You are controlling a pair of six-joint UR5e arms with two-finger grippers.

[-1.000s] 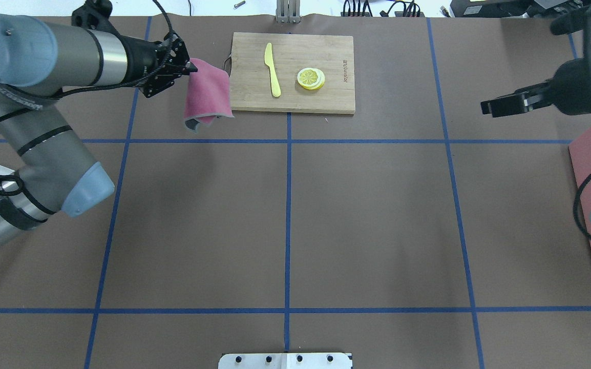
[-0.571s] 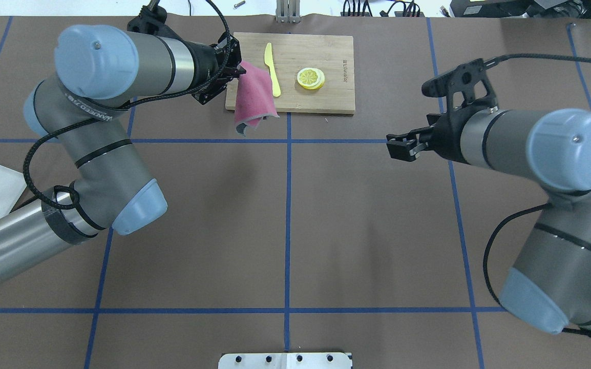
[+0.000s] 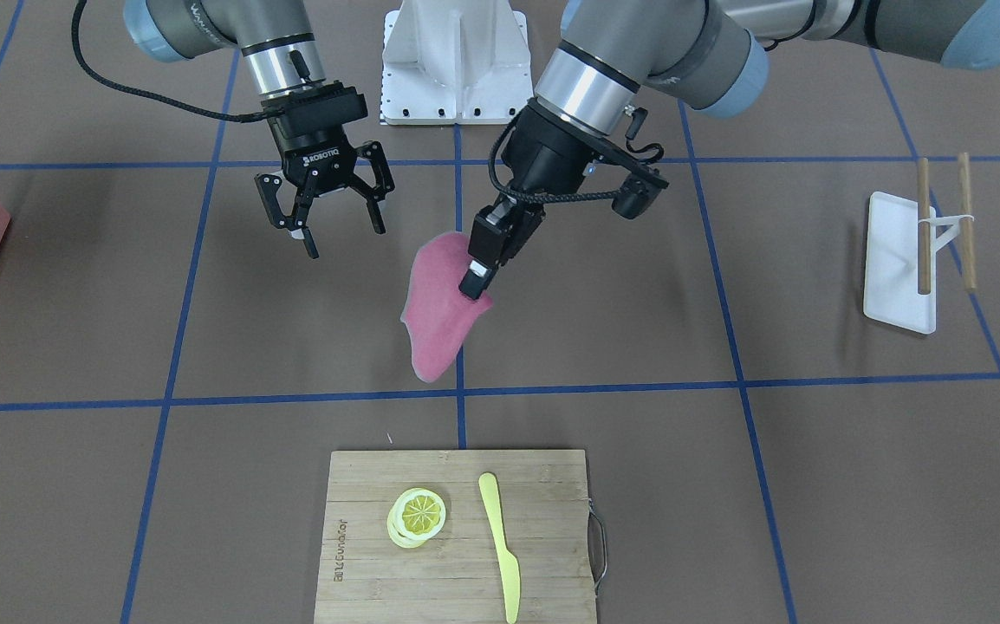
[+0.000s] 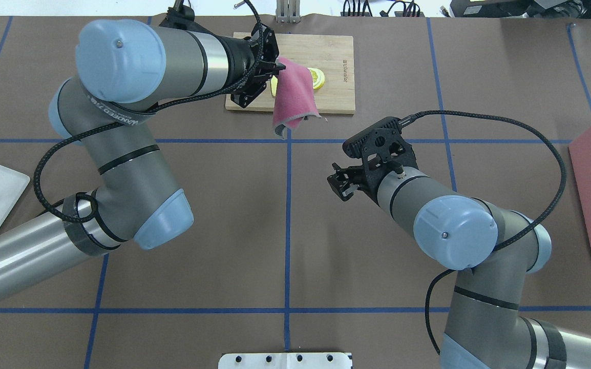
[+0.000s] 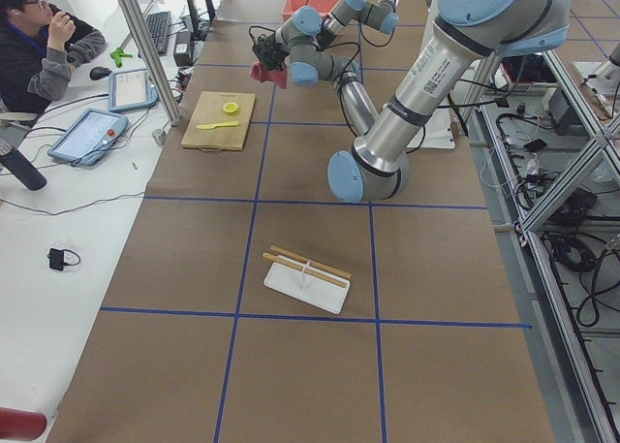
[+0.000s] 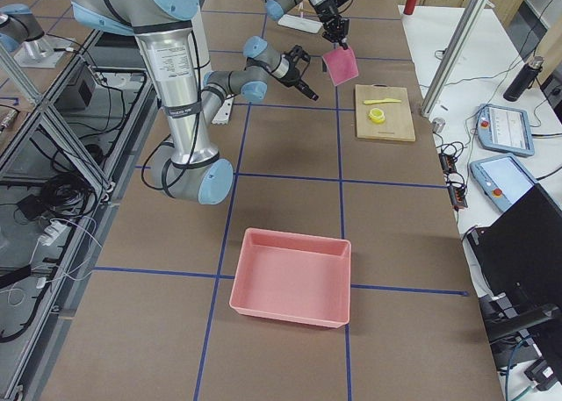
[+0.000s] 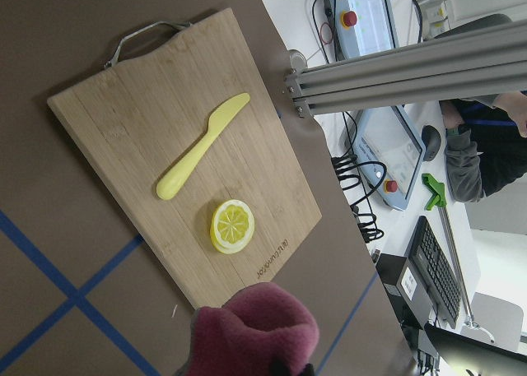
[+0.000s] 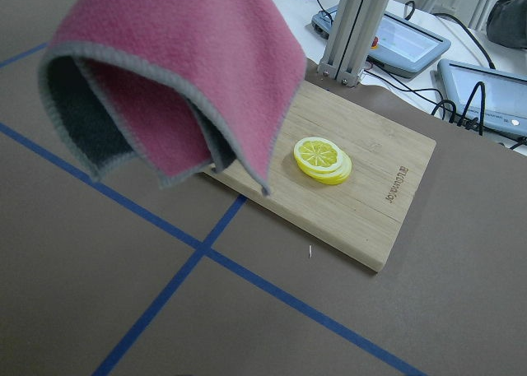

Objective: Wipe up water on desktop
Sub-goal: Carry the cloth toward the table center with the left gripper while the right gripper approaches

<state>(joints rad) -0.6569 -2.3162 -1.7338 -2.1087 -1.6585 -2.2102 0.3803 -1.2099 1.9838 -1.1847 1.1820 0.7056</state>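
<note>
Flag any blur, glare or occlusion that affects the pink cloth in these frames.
Left wrist view: the pink cloth at the bottom edge is soft, very near the lens; the cutting board is sharp. Right wrist view: cloth blurred. Overhead view: cloth covers part of the lemon slice; no glare on the desktop.

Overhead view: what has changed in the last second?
The left hand, shut on the pink cloth, carried it rightward in that view. The right hand, open, swung in from the right edge toward the middle. Cutting board, knife and lemon slices stayed put.
</note>
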